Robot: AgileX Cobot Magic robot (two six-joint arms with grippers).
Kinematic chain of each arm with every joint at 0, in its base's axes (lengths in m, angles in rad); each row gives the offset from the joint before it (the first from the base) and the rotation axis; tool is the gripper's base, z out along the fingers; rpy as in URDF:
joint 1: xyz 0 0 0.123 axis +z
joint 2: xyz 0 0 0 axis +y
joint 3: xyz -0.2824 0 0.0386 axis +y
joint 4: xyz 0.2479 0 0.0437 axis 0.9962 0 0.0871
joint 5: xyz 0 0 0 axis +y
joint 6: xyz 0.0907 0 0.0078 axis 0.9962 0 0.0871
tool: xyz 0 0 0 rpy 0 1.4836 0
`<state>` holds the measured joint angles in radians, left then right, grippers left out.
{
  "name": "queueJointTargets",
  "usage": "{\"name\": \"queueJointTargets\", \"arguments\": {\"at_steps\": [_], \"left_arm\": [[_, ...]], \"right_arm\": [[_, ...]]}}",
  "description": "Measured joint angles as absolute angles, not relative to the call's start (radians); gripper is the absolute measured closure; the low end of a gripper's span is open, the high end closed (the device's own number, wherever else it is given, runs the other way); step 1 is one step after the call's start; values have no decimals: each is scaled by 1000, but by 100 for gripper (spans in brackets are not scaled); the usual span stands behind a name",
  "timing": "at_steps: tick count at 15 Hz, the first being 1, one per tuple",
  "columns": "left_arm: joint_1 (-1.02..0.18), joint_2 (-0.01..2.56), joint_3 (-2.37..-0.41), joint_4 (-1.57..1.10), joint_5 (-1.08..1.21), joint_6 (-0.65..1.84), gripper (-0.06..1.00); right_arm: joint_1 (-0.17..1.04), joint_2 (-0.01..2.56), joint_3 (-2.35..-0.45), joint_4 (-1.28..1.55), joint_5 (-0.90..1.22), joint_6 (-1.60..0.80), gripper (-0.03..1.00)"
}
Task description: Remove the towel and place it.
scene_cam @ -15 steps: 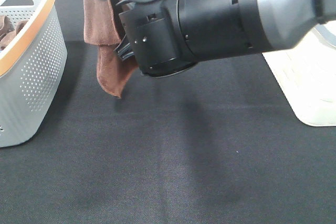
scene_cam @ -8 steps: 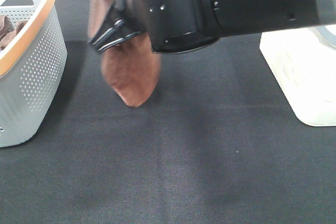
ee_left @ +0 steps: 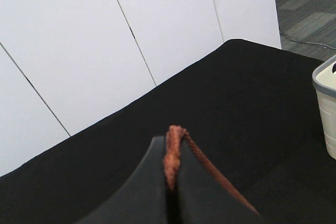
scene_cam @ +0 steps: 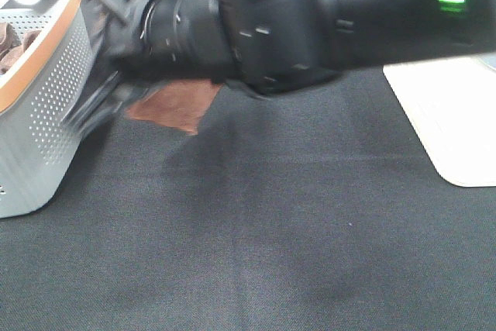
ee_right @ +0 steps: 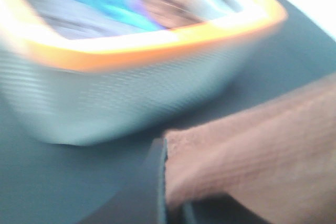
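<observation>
The left gripper [ee_left: 171, 156] has its jaws closed, and a folded edge of the towel [ee_left: 175, 136] is pinched between them; the brown hem stands up above the jaw tips and a strand of it runs down along one jaw. This gripper is raised above the black worktop [ee_left: 241, 87], with white wall panels [ee_left: 79, 40] behind it and part of a white bin with a grey rim at the edge of the view. The right gripper [ee_right: 167, 182] also has its jaws closed on the towel [ee_right: 252, 148], which spreads away from the jaws as a broad brown sheet. The right wrist view is blurred, but it shows the grey basket [ee_right: 121, 108] with its orange rim close by, holding blue and brown shapes that cannot be identified. In the high view the right arm [scene_cam: 325, 13] reaches from the right across the top of the scene to the left side, hiding most of the towel [scene_cam: 177, 105]. Only a brown corner shows below the arm, just beside the perforated wall of the basket [scene_cam: 46, 122] and outside it. Whether that corner touches the worktop [scene_cam: 271, 253] cannot be told. A brown cloth [scene_cam: 9, 43] lies inside the basket. A white object [scene_cam: 457, 129] rests on the worktop at the right, well apart from the towel.
</observation>
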<state>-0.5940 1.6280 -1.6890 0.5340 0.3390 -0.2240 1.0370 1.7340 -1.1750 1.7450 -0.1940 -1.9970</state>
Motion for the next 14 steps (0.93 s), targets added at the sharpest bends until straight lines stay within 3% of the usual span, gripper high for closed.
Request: {"name": "queueJointTargets", "arguments": {"at_steps": [6,9,12,13,14], "left_arm": [[-594,1628,-1688,530,411,-224,94],[-594,1628,-1684,492,542,-224,94],[-595,1626,-1683,447,637,-224,94],[-595,1626,-1683,447,637,-224,94],[-595,1623,-1683,431,662,-224,94]], "right_arm": [[1031,1693,-1080,1745,-45,-1855,97],[1029,1692,-1076,1656,180,-1722,97],[1021,1689,-1076,1192,245,-1205,97],[1021,1689,-1076,1192,245,-1205,97],[1021,1689,-1076,970,253,-938,97]]}}
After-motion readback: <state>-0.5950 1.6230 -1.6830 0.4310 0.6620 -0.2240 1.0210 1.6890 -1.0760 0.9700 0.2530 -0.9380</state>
